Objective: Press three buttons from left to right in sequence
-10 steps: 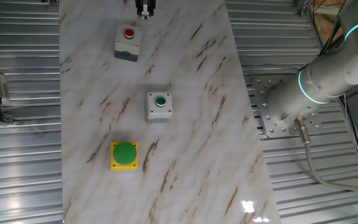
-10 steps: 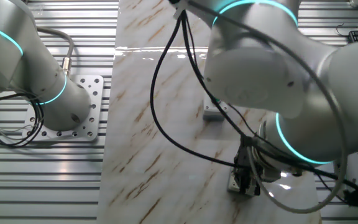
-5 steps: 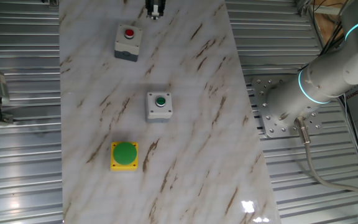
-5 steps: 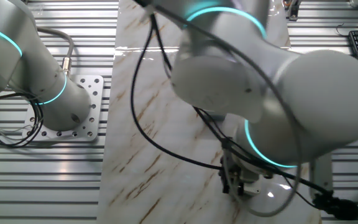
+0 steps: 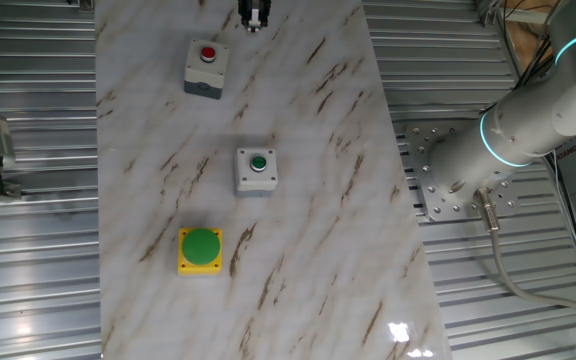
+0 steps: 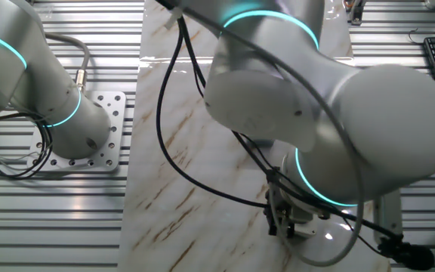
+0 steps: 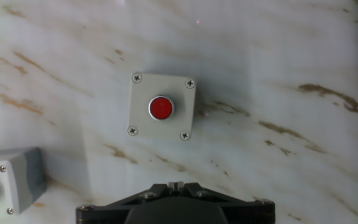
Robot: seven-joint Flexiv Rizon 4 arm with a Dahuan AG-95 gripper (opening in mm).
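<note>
In one fixed view three button boxes lie on the marble table point(image 5: 318, 200): a grey box with a red button point(image 5: 206, 66) at the top, a grey box with a dark-green button point(image 5: 257, 170) in the middle, and a yellow box with a large green dome point(image 5: 200, 249) lower down. My gripper point(image 5: 253, 15) hangs at the top edge, up and right of the red-button box. In the hand view the red-button box point(image 7: 161, 107) sits mid-frame, ahead of my gripper point(image 7: 175, 185), whose fingertips touch each other and hold nothing. The green-button box point(image 7: 8, 180) shows at lower left.
The table is narrow, with ribbed metal flooring point(image 5: 28, 250) on both sides. A second arm's base point(image 5: 458, 170) stands to the table's right. In the other fixed view my arm point(image 6: 316, 113) fills the frame and hides the boxes.
My gripper has shifted a little to the right along the top edge of the table. The boxes have not moved.
</note>
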